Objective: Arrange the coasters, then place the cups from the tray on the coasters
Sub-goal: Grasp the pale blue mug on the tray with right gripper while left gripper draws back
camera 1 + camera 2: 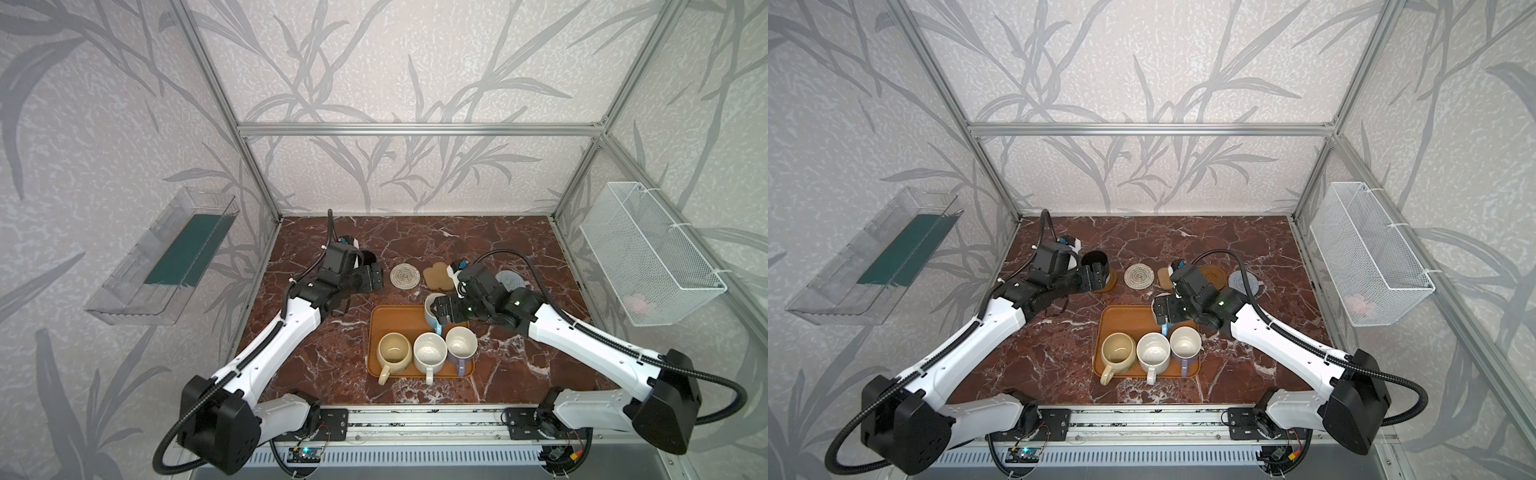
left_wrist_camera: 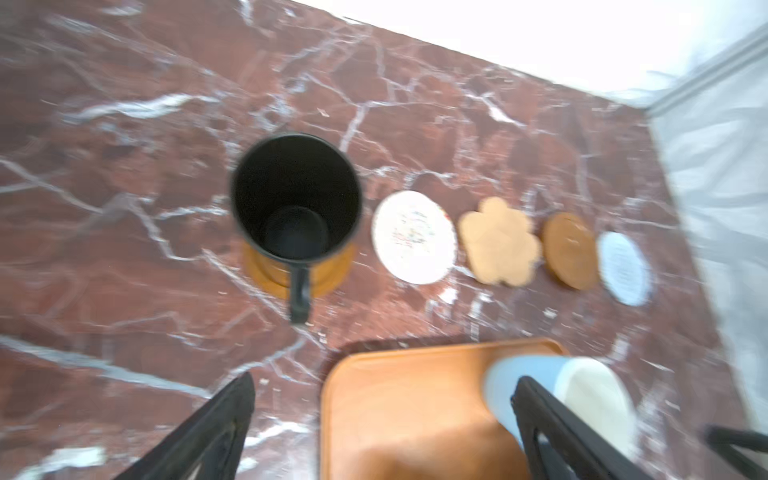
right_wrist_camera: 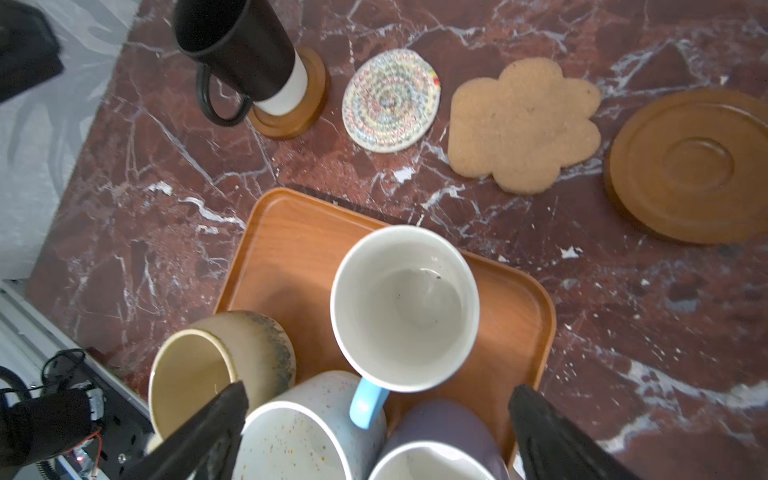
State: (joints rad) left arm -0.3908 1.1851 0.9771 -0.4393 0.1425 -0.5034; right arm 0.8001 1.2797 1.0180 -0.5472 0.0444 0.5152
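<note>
Under the wide-open right end effector (image 3: 379, 390) stands the light blue cup (image 3: 405, 307).

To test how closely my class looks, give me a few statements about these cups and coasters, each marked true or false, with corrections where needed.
1. The black mug stands on a round brown coaster. True.
2. Five cups stand on the tray. False: four do, the light blue mug, cream-yellow mug, white mug and lavender mug.
3. The flower-shaped coaster has no cup on it. True.
4. The left end effector grips the black mug. False: it is open and apart from the mug.
</note>
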